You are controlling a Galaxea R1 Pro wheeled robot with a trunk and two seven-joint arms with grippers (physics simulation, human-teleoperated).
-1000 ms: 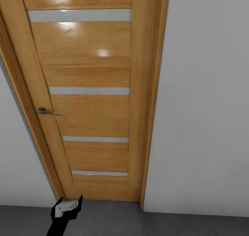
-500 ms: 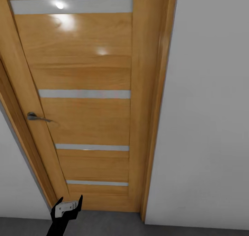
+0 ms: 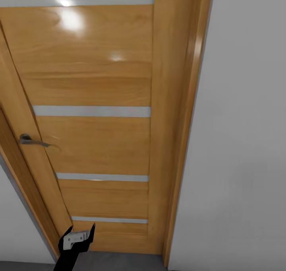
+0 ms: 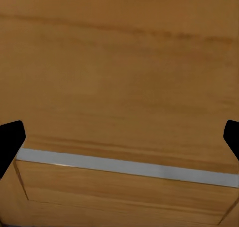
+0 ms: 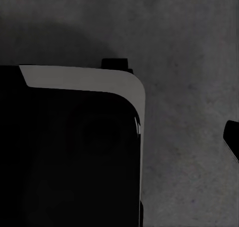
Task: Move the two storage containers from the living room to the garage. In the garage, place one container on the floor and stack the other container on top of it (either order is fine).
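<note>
Nearest, at the bottom of the head view: left claw [image 3: 78, 233], black prongs spread apart, nothing between them, raised just before the foot of a wooden door [image 3: 91, 144]. Below it, a strip of dark grey concrete floor [image 3: 119, 262]. Right claw: one fingertip [image 5: 230, 137] at the edge of the right wrist view above the same concrete beside the robot's dark base [image 5: 69, 152]; openness cannot be told. Farther off: lever handle [image 3: 29, 141] on the door, pale horizontal inlay strips [image 3: 91, 111], pale grey wall [image 3: 242, 144] alongside. Storage containers nowhere to be located from here.
</note>
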